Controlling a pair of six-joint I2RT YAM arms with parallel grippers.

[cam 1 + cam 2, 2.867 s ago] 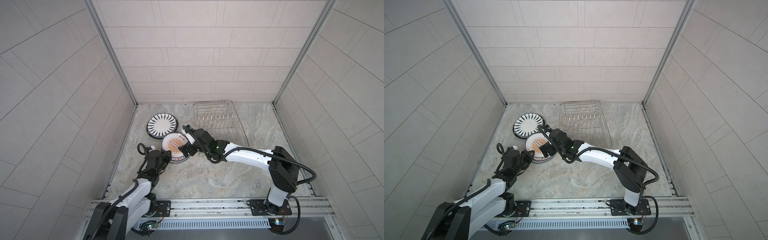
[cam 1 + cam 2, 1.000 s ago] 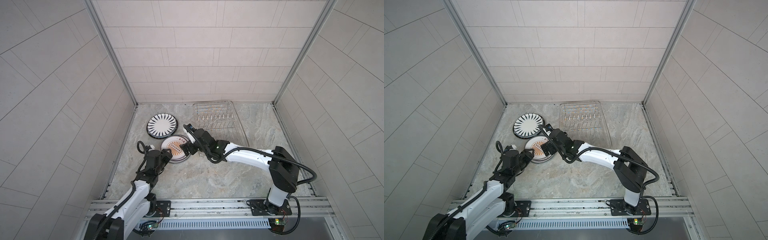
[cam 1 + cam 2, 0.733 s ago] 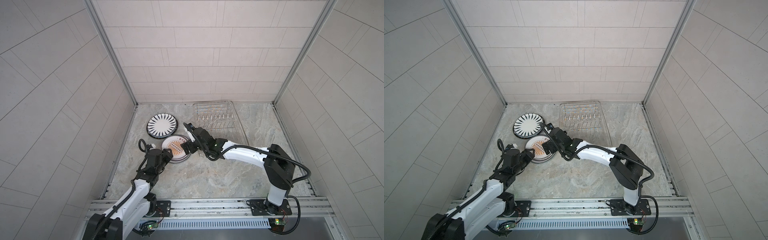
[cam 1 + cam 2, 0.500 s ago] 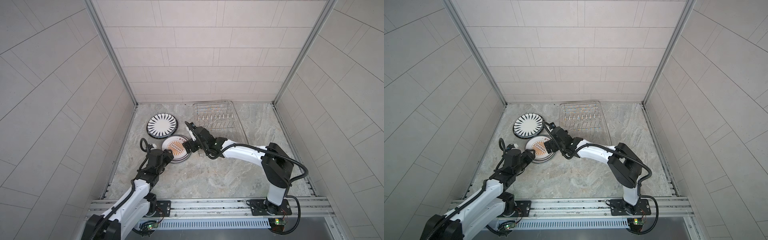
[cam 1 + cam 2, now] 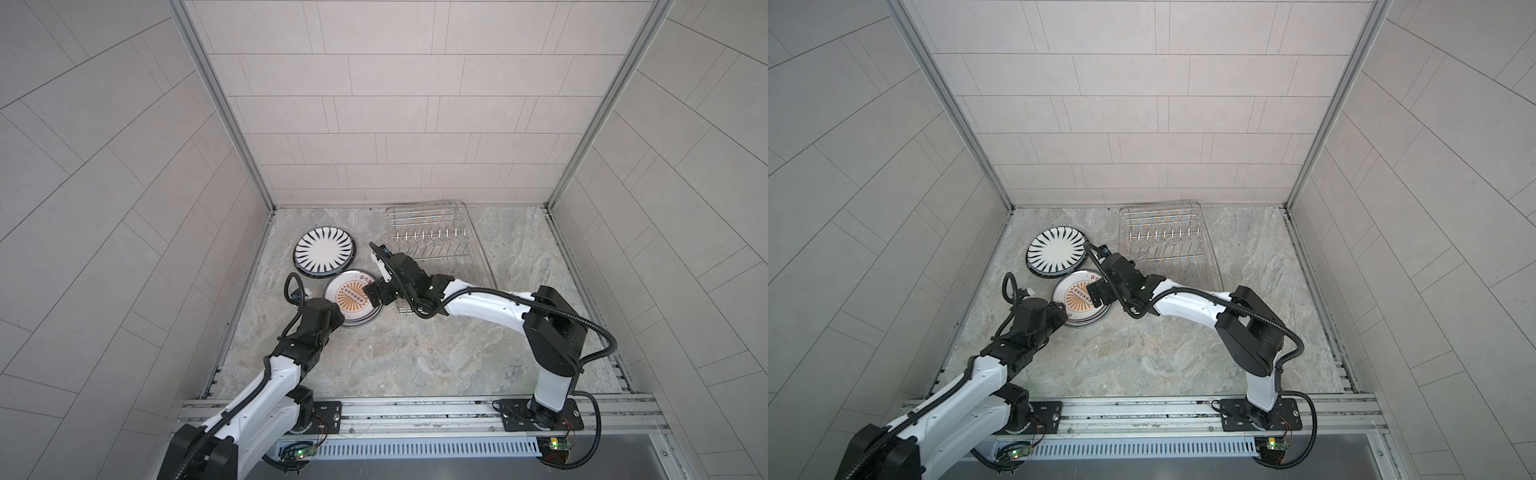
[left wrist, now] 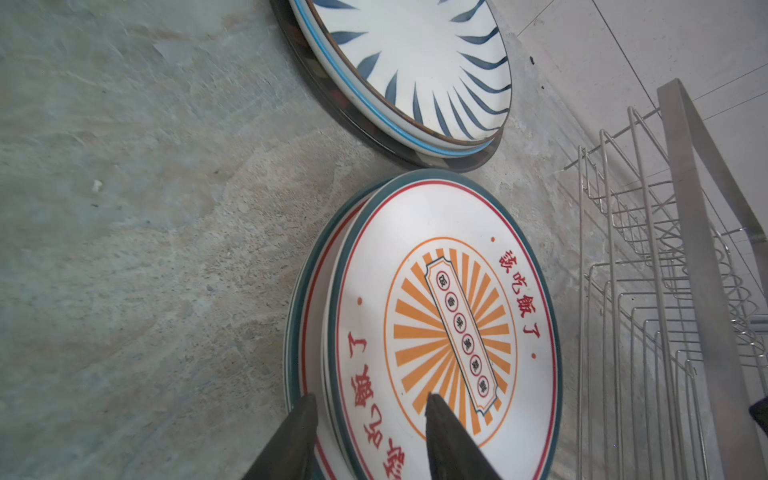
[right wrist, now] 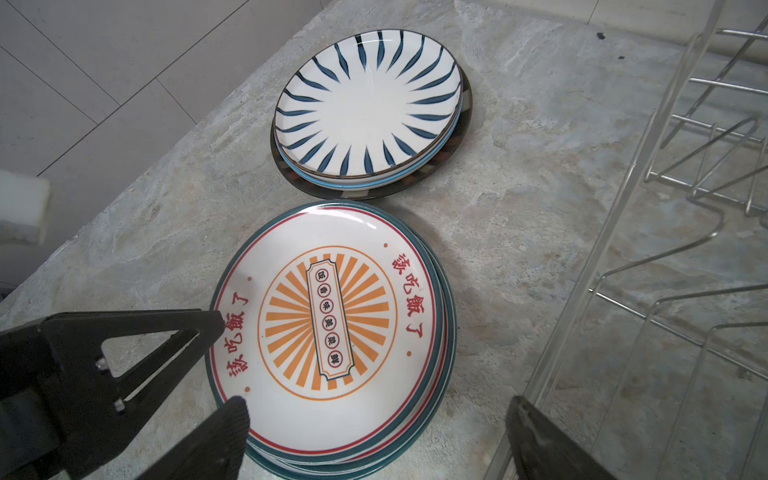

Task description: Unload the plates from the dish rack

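- Left gripper (image 6: 368,401) is standing half open astride the sunburst plate's (image 5: 353,296) rim; I cannot tell whether it is pinching.
- A skewed lift would be dragging the plates beneath off their stack.
- Right gripper (image 7: 376,403) is hovering wide open and empty over the same plate, crowding that lift.
- Rack (image 5: 432,239) is sitting empty; both stacks, the striped plate (image 5: 324,252) topping one, are lying just left of it.

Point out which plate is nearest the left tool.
The orange sunburst plate with red lettering: its rim sits between the fingers of the left tool. The blue-striped plate lies farther back, untouched.
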